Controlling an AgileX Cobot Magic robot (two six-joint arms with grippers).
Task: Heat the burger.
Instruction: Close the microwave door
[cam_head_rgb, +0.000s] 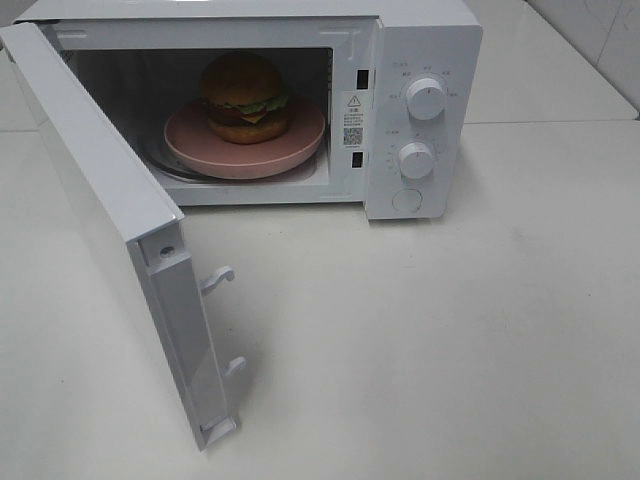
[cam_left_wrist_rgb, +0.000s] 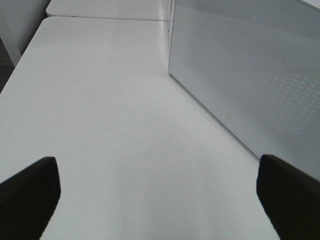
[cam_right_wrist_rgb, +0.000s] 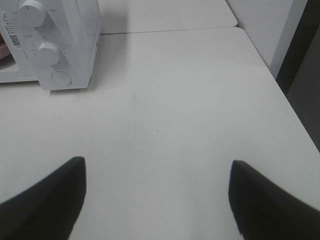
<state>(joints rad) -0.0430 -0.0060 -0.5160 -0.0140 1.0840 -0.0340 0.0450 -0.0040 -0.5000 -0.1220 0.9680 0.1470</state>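
The burger (cam_head_rgb: 245, 97), with a brown domed bun, lettuce and cheese, sits on a round pink dish (cam_head_rgb: 300, 146) inside the white microwave (cam_head_rgb: 420, 30). The microwave door (cam_head_rgb: 110, 215) stands wide open, swung out toward the front left. Neither arm shows in the exterior high view. My left gripper (cam_left_wrist_rgb: 159, 197) is open and empty over the bare table, beside the outer face of the open door (cam_left_wrist_rgb: 250, 75). My right gripper (cam_right_wrist_rgb: 157, 197) is open and empty over the table, well back from the microwave's knob panel (cam_right_wrist_rgb: 50, 45).
The microwave has two white knobs (cam_head_rgb: 426, 99) and a round button (cam_head_rgb: 407, 200) on its right panel. Two door latch hooks (cam_head_rgb: 218, 278) stick out from the door's edge. The white table (cam_head_rgb: 450, 340) has its right edge near a wall in the right wrist view (cam_right_wrist_rgb: 295, 115).
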